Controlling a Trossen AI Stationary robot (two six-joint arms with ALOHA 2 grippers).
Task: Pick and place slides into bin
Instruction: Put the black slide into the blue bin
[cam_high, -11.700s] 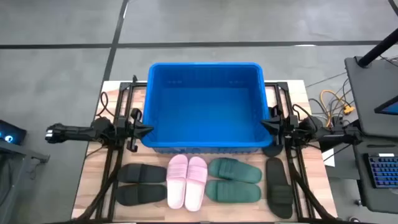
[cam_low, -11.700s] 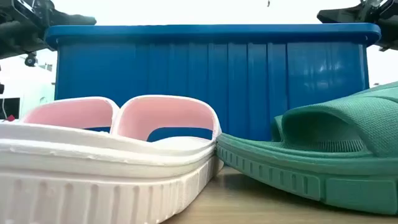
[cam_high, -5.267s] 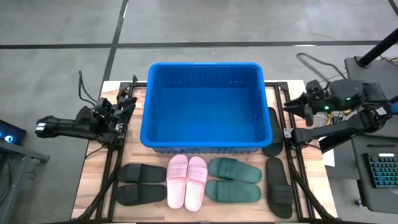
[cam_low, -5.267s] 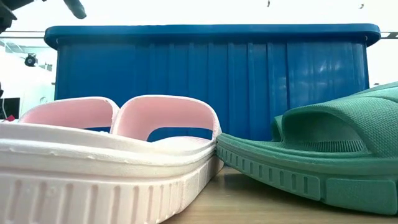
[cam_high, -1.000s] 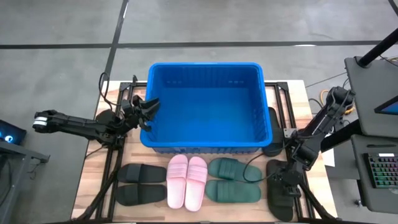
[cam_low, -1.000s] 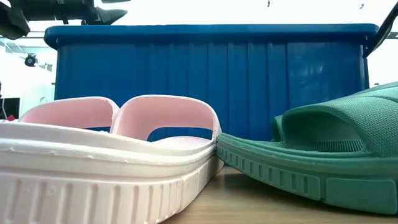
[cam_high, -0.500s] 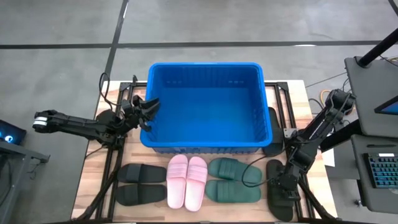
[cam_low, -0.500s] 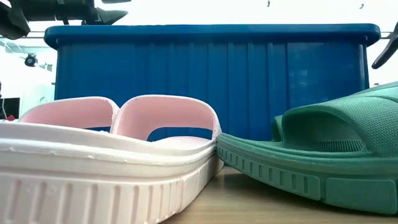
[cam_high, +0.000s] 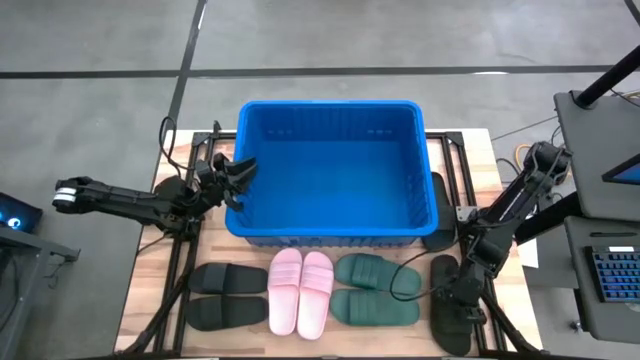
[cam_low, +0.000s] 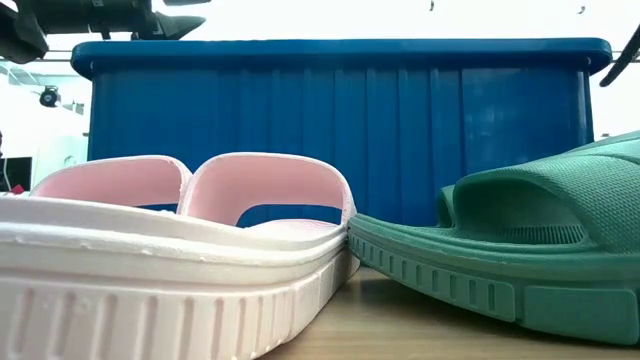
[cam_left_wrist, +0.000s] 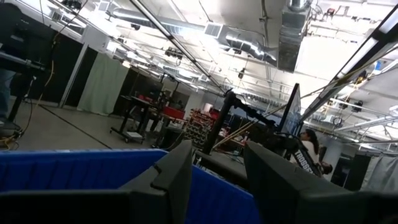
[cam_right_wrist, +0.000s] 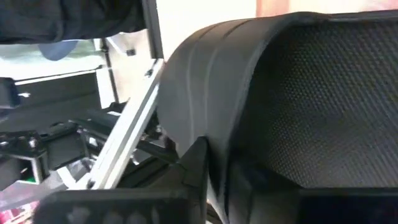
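Floor (cam_high: 100, 110): grey concrete in large slabs, a dark seam (cam_high: 300, 71) across it beyond the table, another running diagonally. Table (cam_high: 150, 290): pale wood planks, black metal framing along both sides. A dark desk (cam_high: 595, 150) stood to one side with a keyboard (cam_high: 612, 275) at its near end and loose cables (cam_high: 535, 160) by the corner. Overhead: an open industrial ceiling, silver ductwork (cam_left_wrist: 292, 25), pipes and strip lighting. Farther back: a pale green curtain (cam_left_wrist: 112, 84), dark doorways, workbenches (cam_left_wrist: 140, 112) and racks.
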